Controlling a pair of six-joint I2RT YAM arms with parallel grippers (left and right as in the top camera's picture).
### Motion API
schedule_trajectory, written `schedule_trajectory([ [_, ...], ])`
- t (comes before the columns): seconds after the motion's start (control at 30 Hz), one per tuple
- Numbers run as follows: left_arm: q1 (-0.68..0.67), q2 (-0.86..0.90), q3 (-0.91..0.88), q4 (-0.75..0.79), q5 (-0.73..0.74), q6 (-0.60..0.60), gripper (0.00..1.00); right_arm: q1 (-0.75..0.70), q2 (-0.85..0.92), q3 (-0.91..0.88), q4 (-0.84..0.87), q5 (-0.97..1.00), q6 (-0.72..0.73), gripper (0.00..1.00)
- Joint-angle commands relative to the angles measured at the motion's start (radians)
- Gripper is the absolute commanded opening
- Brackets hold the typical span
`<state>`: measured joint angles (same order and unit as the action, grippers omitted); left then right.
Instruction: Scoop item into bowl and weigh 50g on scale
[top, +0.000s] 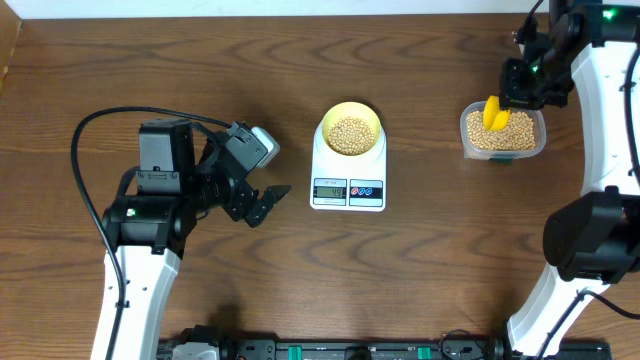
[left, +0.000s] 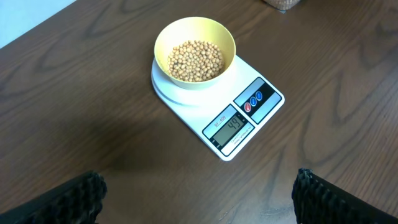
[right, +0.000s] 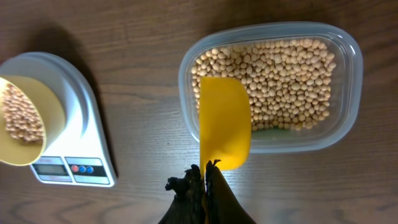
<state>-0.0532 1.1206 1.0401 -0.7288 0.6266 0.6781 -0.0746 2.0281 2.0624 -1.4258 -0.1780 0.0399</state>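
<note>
The pale yellow-green bowl (top: 350, 132) holds tan beans (left: 196, 60) and stands on the white scale (top: 348, 188), whose display (left: 232, 125) is lit. My right gripper (right: 205, 169) is shut on the handle of a bright yellow scoop (right: 224, 121). The scoop looks empty and hangs over the left part of the clear plastic tub (right: 348, 99), which is full of beans (right: 283, 68). Left of the scale, my left gripper (top: 268, 203) stands open above bare table with nothing between its fingers (left: 317, 196).
The wooden table (top: 150, 60) stretches bare to the left and front of the scale. The clear tub (top: 503, 132) sits at the right, close to the right arm's white links (top: 600, 110). A black cable (top: 100, 125) loops over the left arm.
</note>
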Motion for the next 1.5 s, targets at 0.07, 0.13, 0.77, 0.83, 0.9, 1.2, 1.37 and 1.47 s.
schedule_trajectory([
  [0.07,0.003,0.004,-0.003,0.000,0.013,0.006,0.97,0.018,-0.013,-0.080,0.047,0.019,-0.065,0.01],
  [0.13,0.003,0.004,-0.003,0.000,0.013,0.006,0.97,0.028,-0.013,-0.110,0.082,0.018,-0.064,0.01],
  [0.77,0.003,0.004,-0.003,0.000,0.013,0.006,0.98,0.049,-0.014,-0.204,0.156,0.014,-0.062,0.01],
  [0.83,0.003,0.004,-0.003,0.000,0.013,0.006,0.97,0.048,-0.014,-0.201,0.159,0.012,-0.052,0.01],
  [0.9,0.003,0.004,-0.003,0.000,0.013,0.006,0.98,0.041,-0.014,-0.198,0.159,-0.007,-0.052,0.01],
  [1.2,0.003,0.004,-0.003,0.000,0.013,0.006,0.98,-0.029,-0.014,-0.198,0.181,-0.192,-0.065,0.01],
  [1.37,0.003,0.004,-0.003,0.000,0.013,0.006,0.97,-0.064,-0.014,-0.198,0.175,-0.195,-0.074,0.01],
  [1.47,0.003,0.004,-0.003,0.000,0.013,0.006,0.98,-0.086,-0.014,-0.198,0.171,-0.195,-0.084,0.01],
])
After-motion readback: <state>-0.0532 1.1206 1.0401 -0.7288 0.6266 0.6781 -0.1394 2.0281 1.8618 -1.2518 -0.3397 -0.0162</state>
